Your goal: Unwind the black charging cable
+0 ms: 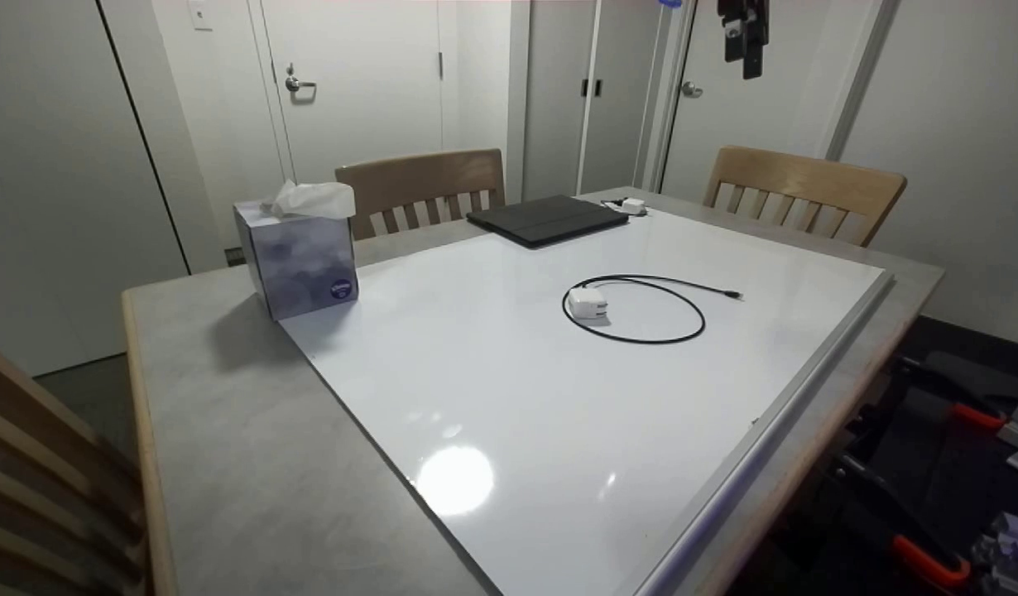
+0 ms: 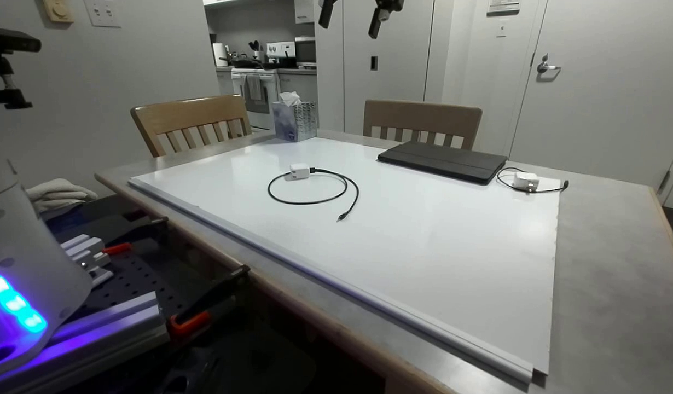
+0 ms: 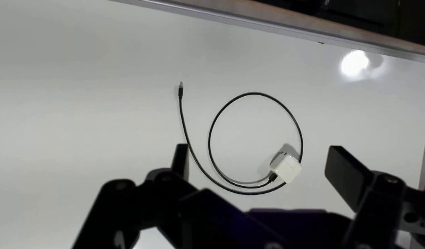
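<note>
The black charging cable [image 3: 254, 93] lies on the white board in a single round loop. One end is plugged into a white charger block [image 3: 289, 168], which rests over part of the loop. Its free plug end [image 3: 180, 90] points away from the loop, toward the silver-railed edge. Both exterior views show the same cable [image 1: 650, 341] [image 2: 309, 203] flat near the middle of the board. High above the table hangs my gripper [image 3: 259, 152], open, its fingers wide apart with nothing between them. In an exterior view the fingertips of the gripper [image 2: 350, 24] show at the top edge.
A dark flat pad [image 1: 549, 220] lies along the board's far side. Beside it sits another white charger [image 2: 526, 181] with a thin black cord. A tissue box [image 1: 304, 263] stands at a board corner. A silver rail [image 2: 336, 279] runs along the robot's side; chairs surround the table.
</note>
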Robot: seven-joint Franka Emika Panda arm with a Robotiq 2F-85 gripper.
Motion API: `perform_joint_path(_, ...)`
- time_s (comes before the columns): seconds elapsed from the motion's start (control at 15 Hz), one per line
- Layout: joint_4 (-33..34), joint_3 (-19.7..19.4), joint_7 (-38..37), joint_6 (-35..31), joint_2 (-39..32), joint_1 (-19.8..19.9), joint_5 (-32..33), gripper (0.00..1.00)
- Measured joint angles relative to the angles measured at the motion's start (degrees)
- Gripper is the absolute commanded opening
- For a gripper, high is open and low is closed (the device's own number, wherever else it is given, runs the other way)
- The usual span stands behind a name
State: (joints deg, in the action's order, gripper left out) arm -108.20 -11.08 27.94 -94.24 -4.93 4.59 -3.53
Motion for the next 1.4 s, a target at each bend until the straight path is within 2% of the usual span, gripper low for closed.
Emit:
perform_joint_path(0.8,6.6,3.0,8.4,1.5,-12.9,3.1,0.3,1.00)
perform_joint_path(1.2,7.8,3.4,9.0,2.7,-13.6,4.1,0.4,1.00)
perform_joint_path(1.4,6.8,5.0,6.0,0.3,-13.0,3.1,5.6,1.00)
